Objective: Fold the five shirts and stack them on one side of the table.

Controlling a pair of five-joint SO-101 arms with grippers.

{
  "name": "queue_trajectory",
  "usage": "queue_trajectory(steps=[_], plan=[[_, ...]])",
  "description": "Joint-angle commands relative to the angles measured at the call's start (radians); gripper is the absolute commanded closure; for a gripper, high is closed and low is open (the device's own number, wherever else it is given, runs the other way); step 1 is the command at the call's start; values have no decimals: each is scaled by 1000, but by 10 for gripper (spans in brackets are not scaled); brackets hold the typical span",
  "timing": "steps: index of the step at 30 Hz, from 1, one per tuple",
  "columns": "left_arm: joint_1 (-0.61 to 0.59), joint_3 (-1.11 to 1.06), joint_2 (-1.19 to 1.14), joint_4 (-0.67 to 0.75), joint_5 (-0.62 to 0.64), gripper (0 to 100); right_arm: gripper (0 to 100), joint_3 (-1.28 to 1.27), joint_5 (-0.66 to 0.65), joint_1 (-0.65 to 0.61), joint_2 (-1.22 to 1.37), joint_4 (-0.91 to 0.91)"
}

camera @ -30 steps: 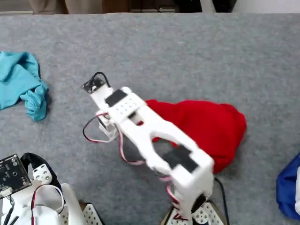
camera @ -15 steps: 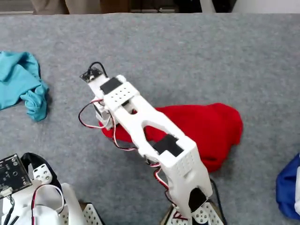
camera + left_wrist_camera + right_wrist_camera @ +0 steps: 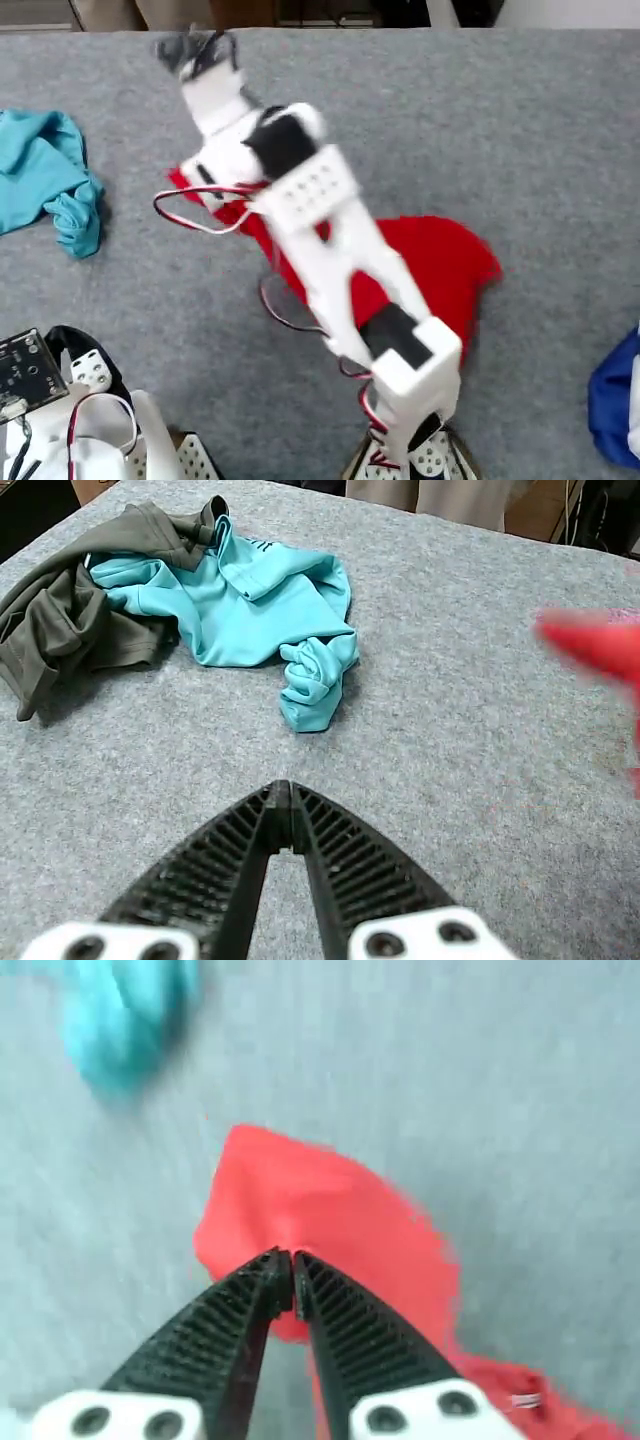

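Observation:
A red shirt [image 3: 430,265] lies crumpled at the table's middle, one end drawn up and out toward the far left. My right gripper [image 3: 291,1260] is shut on that raised end of the red shirt [image 3: 310,1210], held above the grey table. In the high view the right arm [image 3: 320,210] stretches from the near edge over the shirt. A teal shirt [image 3: 250,590] lies bunched at the left, partly over a grey-brown shirt [image 3: 60,620]. My left gripper [image 3: 282,795] hangs shut and empty near the table's front left, short of the teal shirt [image 3: 45,175].
A blue shirt [image 3: 615,395] pokes in at the right edge. The grey felt table [image 3: 480,120] is bare at the back and right. The left arm's base and board [image 3: 40,385] sit at the near left corner.
The right arm swung toward the far left and rose, dragging the red shirt's end with it. The shirt is stretched out longer. The left arm kept still.

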State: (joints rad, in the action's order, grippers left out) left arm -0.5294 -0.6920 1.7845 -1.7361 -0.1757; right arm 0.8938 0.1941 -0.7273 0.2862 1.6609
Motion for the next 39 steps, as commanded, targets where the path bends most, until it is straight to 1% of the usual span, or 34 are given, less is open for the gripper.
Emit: queue_trajectory(steps=[1, 5, 9, 11, 14, 18, 20, 24, 28, 29, 31, 36, 38, 39], plan=[[-6, 0, -7, 12, -5, 980, 993, 317, 54, 30, -162, -51], [-6, 0, -7, 12, -5, 980, 993, 541, 51, 27, -219, -164], [-6, 0, -7, 12, -5, 980, 993, 638, 51, 31, -257, -249], [-6, 0, -7, 12, -5, 980, 993, 644, 51, 51, -278, -236], [-6, 0, -7, 12, -5, 980, 993, 642, 51, 120, -317, -143], [-6, 0, -7, 12, -5, 980, 993, 642, 51, 245, -352, 44], [-6, 0, -7, 12, -5, 980, 993, 633, 43, 329, -354, 133], [-6, 0, -2, 12, -5, 980, 993, 475, -104, 641, -363, 124], [-6, 0, -1, 12, -5, 980, 984, 280, -180, 828, -363, 126], [-6, 0, -1, 12, -5, 980, 963, 229, -189, 860, -363, 126], [-5, 0, -1, 12, -5, 980, 889, 120, -189, 918, -363, 126], [-5, 0, -1, 11, -5, 980, 631, -166, -192, 1055, -363, 123], [-5, 0, -2, 11, -5, 980, 561, -251, -192, 1090, -363, 123], [-5, 0, -2, 11, -5, 980, 542, -285, -192, 1101, -363, 123]])
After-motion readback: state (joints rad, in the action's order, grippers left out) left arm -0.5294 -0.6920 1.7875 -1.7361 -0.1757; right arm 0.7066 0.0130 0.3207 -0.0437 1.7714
